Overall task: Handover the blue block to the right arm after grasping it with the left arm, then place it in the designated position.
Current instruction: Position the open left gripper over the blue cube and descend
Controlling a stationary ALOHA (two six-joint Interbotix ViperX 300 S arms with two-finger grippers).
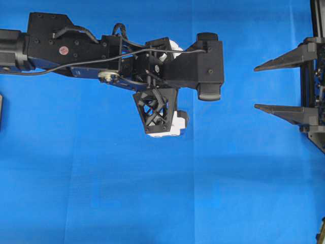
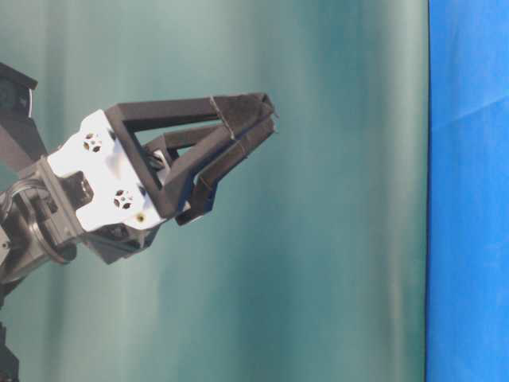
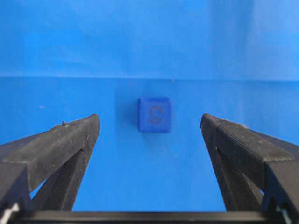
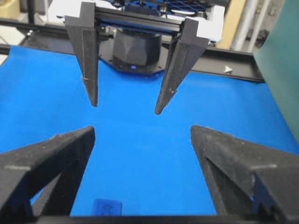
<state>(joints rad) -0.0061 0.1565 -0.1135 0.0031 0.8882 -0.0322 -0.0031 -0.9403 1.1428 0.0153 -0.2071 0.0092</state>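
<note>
Left wrist-mounted view: blue block (image 3: 154,115) lies untouched ahead, centred between the left claw (image 3: 149,126) fingers, spread wide, empty. Grasp pending: advance, close.

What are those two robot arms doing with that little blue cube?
Nothing is being held yet. The blue block sits alone on the blue cloth. The left arm's hand hangs over it with its fingers spread wide, still well above it and not touching. The right arm's hand waits at the side of the table, open and empty too. So the grab, the handover and the placing are all not yet done.
</note>
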